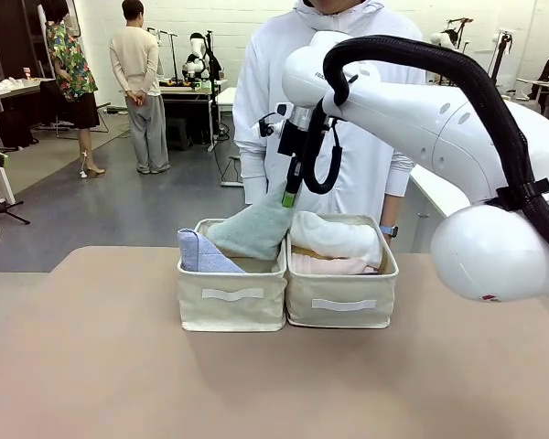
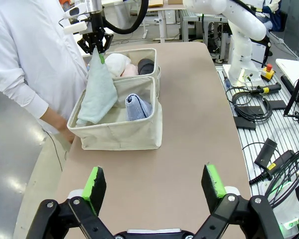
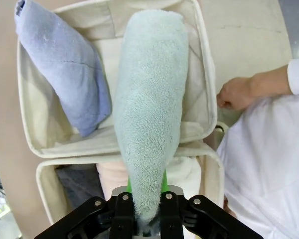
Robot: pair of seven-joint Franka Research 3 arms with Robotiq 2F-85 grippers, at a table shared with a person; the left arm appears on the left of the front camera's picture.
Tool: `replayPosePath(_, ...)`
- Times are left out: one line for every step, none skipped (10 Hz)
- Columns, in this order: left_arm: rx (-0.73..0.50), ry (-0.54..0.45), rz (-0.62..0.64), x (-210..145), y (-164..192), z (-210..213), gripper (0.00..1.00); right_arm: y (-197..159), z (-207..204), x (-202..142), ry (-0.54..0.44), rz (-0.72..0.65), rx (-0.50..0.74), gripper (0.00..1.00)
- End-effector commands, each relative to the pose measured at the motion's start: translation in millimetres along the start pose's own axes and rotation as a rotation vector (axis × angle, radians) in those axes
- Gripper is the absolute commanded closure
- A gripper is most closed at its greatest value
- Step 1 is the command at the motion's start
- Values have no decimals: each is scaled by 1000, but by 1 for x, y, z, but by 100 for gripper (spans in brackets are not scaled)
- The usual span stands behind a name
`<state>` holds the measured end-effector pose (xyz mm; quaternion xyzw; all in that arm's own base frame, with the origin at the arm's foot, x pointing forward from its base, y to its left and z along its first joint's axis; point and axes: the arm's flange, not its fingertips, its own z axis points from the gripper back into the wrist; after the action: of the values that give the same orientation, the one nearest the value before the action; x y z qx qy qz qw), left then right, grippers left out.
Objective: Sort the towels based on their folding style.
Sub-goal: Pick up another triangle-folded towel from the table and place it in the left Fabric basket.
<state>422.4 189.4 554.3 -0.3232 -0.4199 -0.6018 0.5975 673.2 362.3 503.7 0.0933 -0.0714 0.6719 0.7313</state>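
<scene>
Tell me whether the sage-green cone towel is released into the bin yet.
Not released: the right gripper is shut on the sage-green cone-folded terry towel's tip, its wide end hanging into the left beige fabric bin.

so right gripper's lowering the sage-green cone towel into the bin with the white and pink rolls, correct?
Wrong bin. The right gripper holds the sage-green cone towel over the left bin, where the lavender-blue towel already lies; the white roll and pink roll sit in the other bin. The front view shows it.
</scene>
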Motion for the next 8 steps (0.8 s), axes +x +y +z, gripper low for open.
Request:
replayPosePath(12,-10,-11,1,1,1,0,41,-22,-24,18,5,13,82)
replayPosePath(12,-10,-11,1,1,1,0,39,-27,-18,27,20,20,82)
replayPosePath(12,-10,-11,1,1,1,0,38,-32,-11,33,35,25,82)
replayPosePath(12,-10,-11,1,1,1,0,37,-36,-4,39,50,24,82)
replayPosePath(12,-10,-11,1,1,1,0,36,-38,4,46,66,26,82)
replayPosePath(12,-10,-11,1,1,1,0,34,-41,11,53,75,33,82)
replayPosePath(12,-10,-11,1,1,1,0,33,-45,18,64,86,43,82)
replayPosePath(12,-10,-11,1,1,1,0,33,-48,24,74,96,50,82)
